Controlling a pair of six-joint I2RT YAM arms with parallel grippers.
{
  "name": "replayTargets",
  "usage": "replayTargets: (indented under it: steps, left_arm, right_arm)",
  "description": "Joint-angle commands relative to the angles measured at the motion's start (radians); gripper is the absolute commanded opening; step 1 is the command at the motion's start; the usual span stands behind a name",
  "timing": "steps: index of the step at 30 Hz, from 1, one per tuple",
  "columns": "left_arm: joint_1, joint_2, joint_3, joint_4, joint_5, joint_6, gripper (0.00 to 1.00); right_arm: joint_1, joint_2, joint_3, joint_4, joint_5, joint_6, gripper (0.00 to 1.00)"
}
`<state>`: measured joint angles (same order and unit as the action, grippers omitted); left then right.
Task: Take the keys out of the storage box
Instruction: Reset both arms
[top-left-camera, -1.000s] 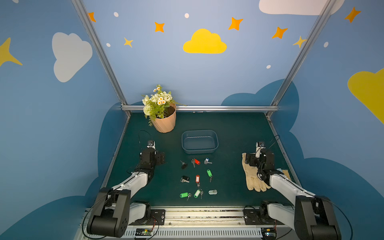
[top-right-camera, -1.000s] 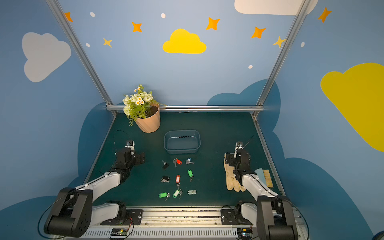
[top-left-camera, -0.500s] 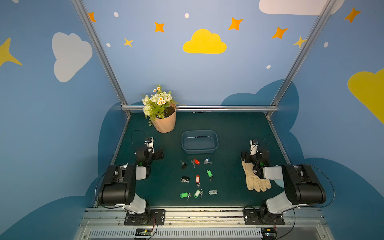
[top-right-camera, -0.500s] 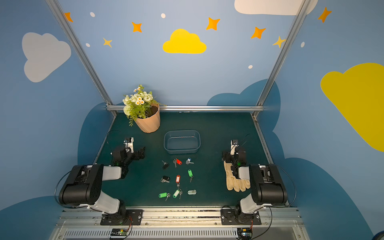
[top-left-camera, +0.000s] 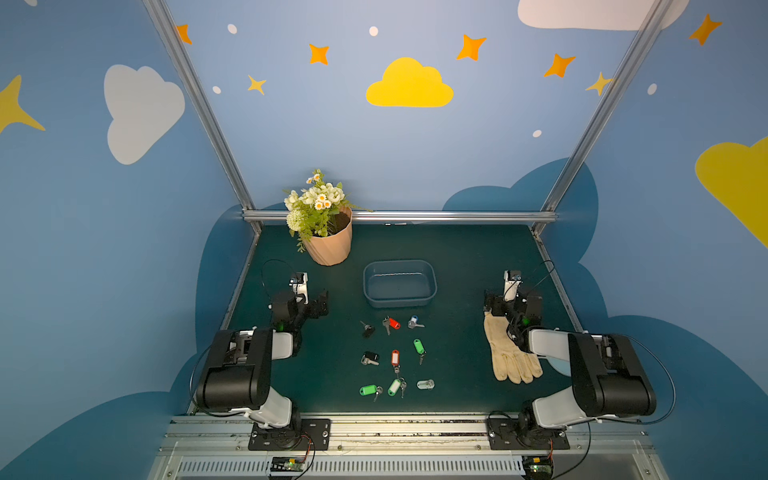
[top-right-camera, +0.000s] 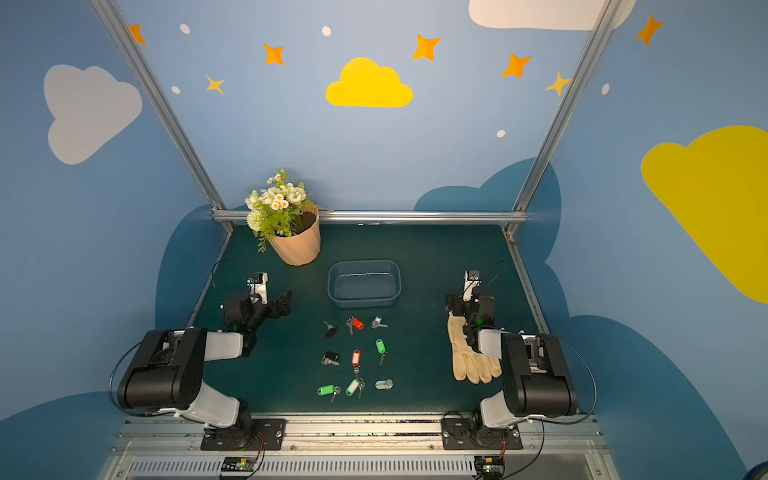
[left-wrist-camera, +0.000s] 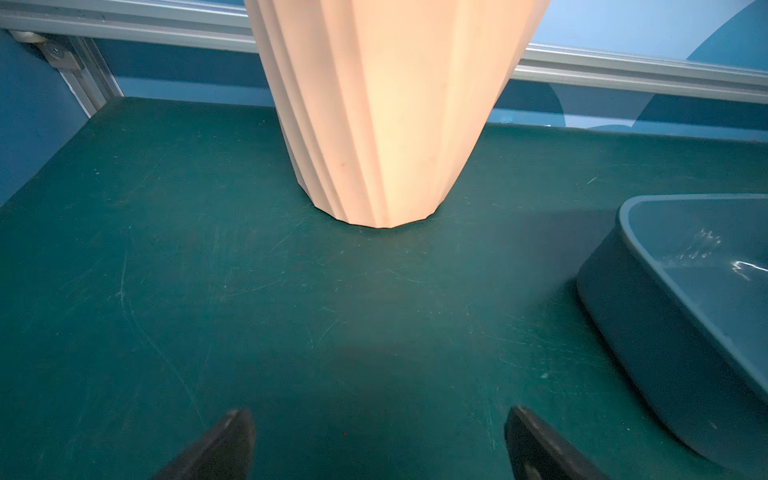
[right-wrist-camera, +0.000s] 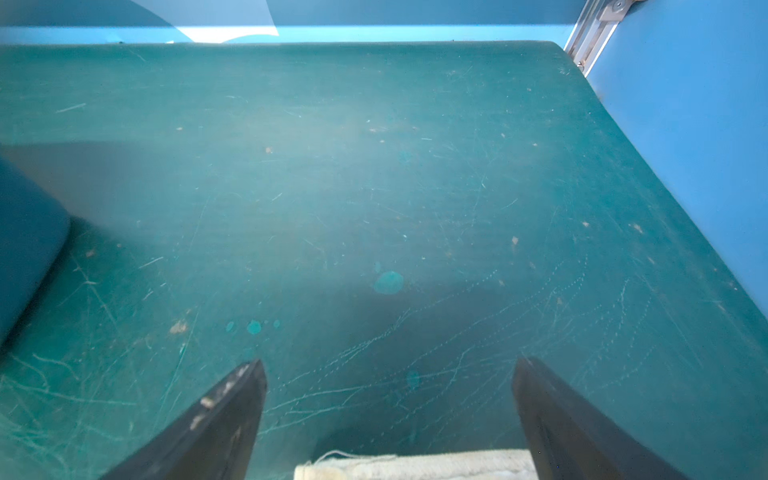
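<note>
- The left gripper (left-wrist-camera: 378, 432) has its jaws spread wide with nothing between them, low over bare counter (left-wrist-camera: 166, 291).
- The right gripper (right-wrist-camera: 390, 386) is likewise wide open and empty. It sits just above the cuff of a cream glove (right-wrist-camera: 415, 467), though I cannot tell if it touches it.
- In both top views, the two arms are folded back towards their bases, each gripper well apart from the keys (top-left-camera: 395, 357).
- Nine tagged keys lie spread on the counter, between the storage box (top-left-camera: 399, 301) and the near edge. None are in the box or touching it.
- The storage box stands upright mid-counter, beside the flowerpot (top-left-camera: 330, 245), and its floor looks bare.
- Step in hand: as I judge it, the emptying is finished and the arms are parked. The next move calls for no further grasp, at most a check that no key hides under the box's near wall.
- Only the top views show the keys. The left wrist view gives a close look at the box's empty corner (left-wrist-camera: 685, 266) and the pot's ribbed wall. The right wrist view shows the glove's cuff under the gripper.
</note>
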<state>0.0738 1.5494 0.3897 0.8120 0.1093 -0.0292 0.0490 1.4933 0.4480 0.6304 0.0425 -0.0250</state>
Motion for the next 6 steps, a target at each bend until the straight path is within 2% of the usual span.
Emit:
replayTargets:
  steps: [1, 6]
  left_arm:
    - [-0.003, 0.000, 0.016, 0.003, 0.010, 0.011, 1.00]
    - [-0.009, -0.006, 0.012, 0.009, 0.004, 0.015, 1.00]
  right_arm:
    - [0.000, -0.021, 0.023, -0.039, -0.006, -0.011, 0.98]
    - [0.000, -0.021, 0.023, -0.038, -0.005, -0.011, 0.98]
